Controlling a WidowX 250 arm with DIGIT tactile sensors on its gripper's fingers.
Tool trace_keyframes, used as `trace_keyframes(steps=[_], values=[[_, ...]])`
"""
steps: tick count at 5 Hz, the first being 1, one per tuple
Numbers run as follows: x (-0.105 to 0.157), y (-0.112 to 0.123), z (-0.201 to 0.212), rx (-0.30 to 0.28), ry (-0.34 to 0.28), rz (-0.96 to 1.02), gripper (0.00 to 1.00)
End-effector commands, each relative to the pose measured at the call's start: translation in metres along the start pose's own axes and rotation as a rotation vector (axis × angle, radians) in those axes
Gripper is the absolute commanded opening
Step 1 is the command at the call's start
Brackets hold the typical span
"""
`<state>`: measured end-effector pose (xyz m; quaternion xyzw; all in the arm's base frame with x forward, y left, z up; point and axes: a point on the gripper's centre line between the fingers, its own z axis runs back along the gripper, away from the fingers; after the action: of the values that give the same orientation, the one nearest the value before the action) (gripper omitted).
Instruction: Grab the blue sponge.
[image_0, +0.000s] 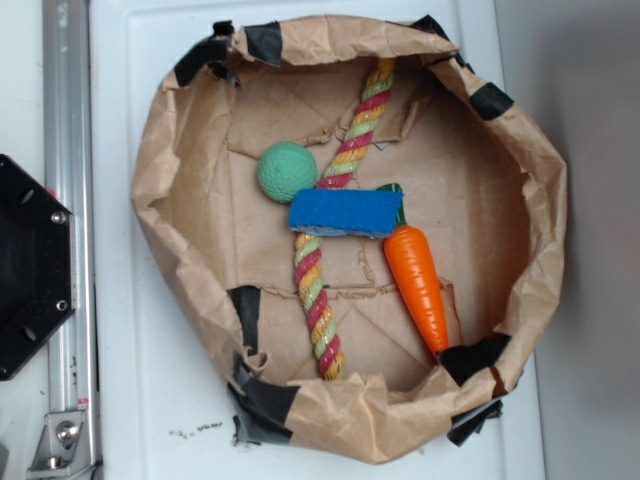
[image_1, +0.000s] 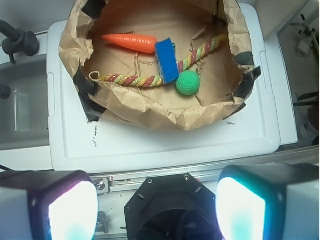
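In the wrist view the two fingers fill the bottom corners, their pads glowing pale, set wide apart with nothing between them; the gripper hangs well short of the bag, above the black base of the arm and a metal rail. Beyond the rail lies a white lid, and on it sits a brown paper bag with its walls rolled down into a crumpled ring, patched with black tape. Inside, nearest the gripper, is a green ball, dimpled and round. Just beside it, touching or nearly so, is the sponge: a bright blue foam block, rectangular, with a thin pale grey layer showing along one edge. It lies across a twisted rope of red, yellow and green strands, which runs the length of the bag floor and passes under the block. Farther in, a carrot, orange and glossy, rests with its thick end against the sponge. In the exterior view, from overhead, the sponge sits near the middle of the bag, over the rope, with the ball at one end and the carrot at the other, its green top tucked by the block's corner. The base shows at the frame's left edge.
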<state>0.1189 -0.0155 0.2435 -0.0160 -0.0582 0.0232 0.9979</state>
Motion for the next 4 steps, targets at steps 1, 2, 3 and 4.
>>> trace_keyframes(steps=[1,2,3,4], values=[[0.000,0.000,0.000,0.000,0.000,0.000,1.00],[0.045,0.024,-0.055,-0.004,0.072,-0.041,1.00],[0.088,0.054,-0.101,0.054,0.077,0.061,1.00],[0.133,0.059,-0.142,0.098,0.099,0.041,1.00]])
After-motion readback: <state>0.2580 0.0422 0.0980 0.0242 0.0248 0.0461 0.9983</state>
